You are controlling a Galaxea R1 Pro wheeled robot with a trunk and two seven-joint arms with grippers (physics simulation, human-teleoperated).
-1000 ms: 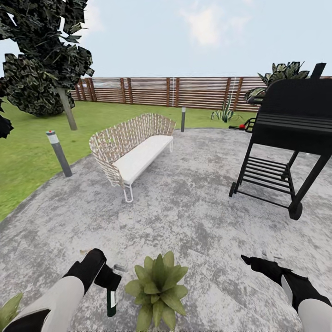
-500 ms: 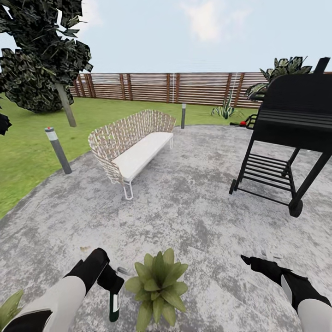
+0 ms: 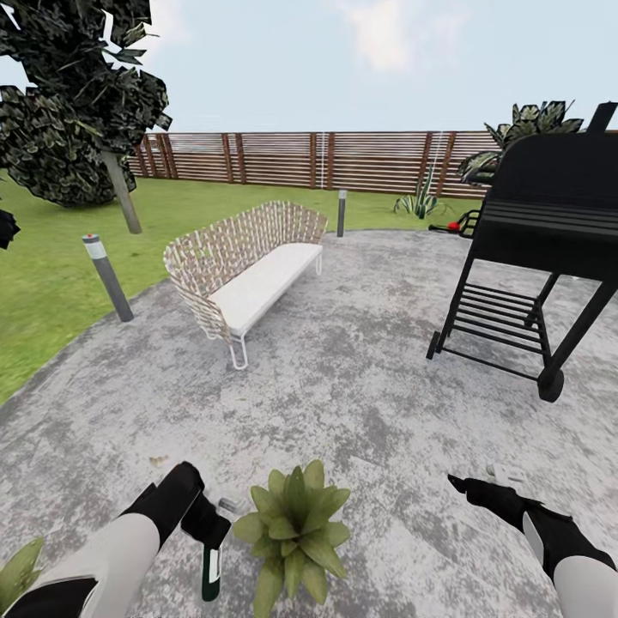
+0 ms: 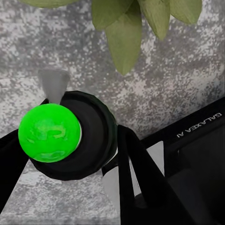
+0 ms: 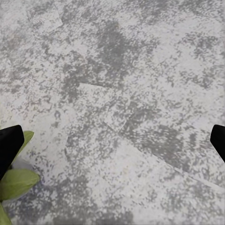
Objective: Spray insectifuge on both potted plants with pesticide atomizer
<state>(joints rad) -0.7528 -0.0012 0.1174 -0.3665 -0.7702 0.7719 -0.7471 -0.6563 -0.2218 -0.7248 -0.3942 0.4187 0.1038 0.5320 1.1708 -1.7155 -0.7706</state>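
Two end effectors at the near edge of the head view. Left end effector (image 3: 204,524) clamped on the atomizer (image 3: 211,563), body hanging down below the fingers, pale nozzle (image 3: 228,504) poking out toward the plant (image 3: 293,528) just beside it on the side of the other arm. Seen along the fingers in the left wrist view: bright green end of the atomizer (image 4: 49,133) seated in a dark round collar, plant leaves (image 4: 125,40) just beyond, paving (image 4: 178,93) underneath. Right end effector (image 3: 468,487) spread wide and empty, well apart from the plant on its far side; one leaf (image 5: 15,183) showing near a fingertip (image 5: 10,140) in the right wrist view. Second plant (image 3: 17,577) barely in view past the left arm, outward from it.

Likely step: aiming or spraying at the nearer plant. Risks from here, judged only:
- uneven cover, since the nozzle stands at one side of the rosette and the far leaves may stay dry
- nozzle possibly aimed over the leaves, not at them; exact heading hard to tell
- slip or twist of the hanging body in the grip during a wrist turn
- brushing leaves when swinging across
- second plant forgotten, being almost out of sight
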